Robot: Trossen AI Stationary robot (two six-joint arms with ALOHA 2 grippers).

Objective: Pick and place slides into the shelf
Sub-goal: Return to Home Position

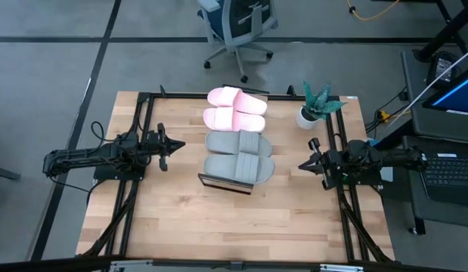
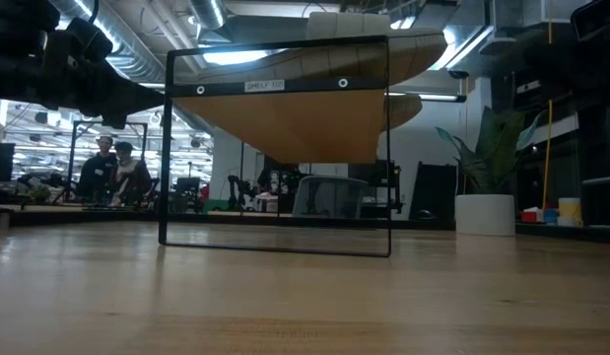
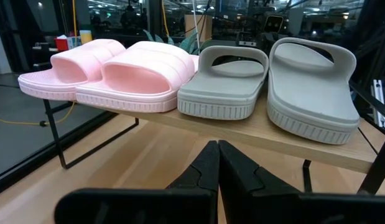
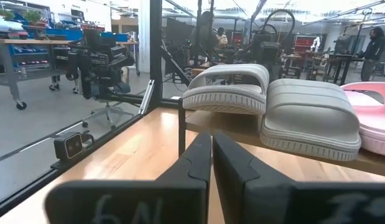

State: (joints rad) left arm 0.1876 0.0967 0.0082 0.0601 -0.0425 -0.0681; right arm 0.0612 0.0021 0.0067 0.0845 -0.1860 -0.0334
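Four slides sit side by side on the shelf [image 3: 267,126], mid-table [image 1: 181,219] toward 12 o'clock: pink slides [image 1: 234,119] farther, grey-green slides [image 1: 235,168] nearer. Left end effector [image 1: 177,145] at shelf's 9 o'clock, fingers together, empty. Right end effector [image 1: 302,164] at 3 o'clock, also together, empty.

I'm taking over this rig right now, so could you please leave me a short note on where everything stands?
Left gripper: fingers shut, empty, out to the shelf's left.
Right gripper: fingers shut, empty, out to the shelf's right.
Slides: all four sit side by side on the shelf, with the pink pair at the far end and the grey pair at the near end.
Done: every slide is placed.
Left: nothing to pick; at most, parking the arms.
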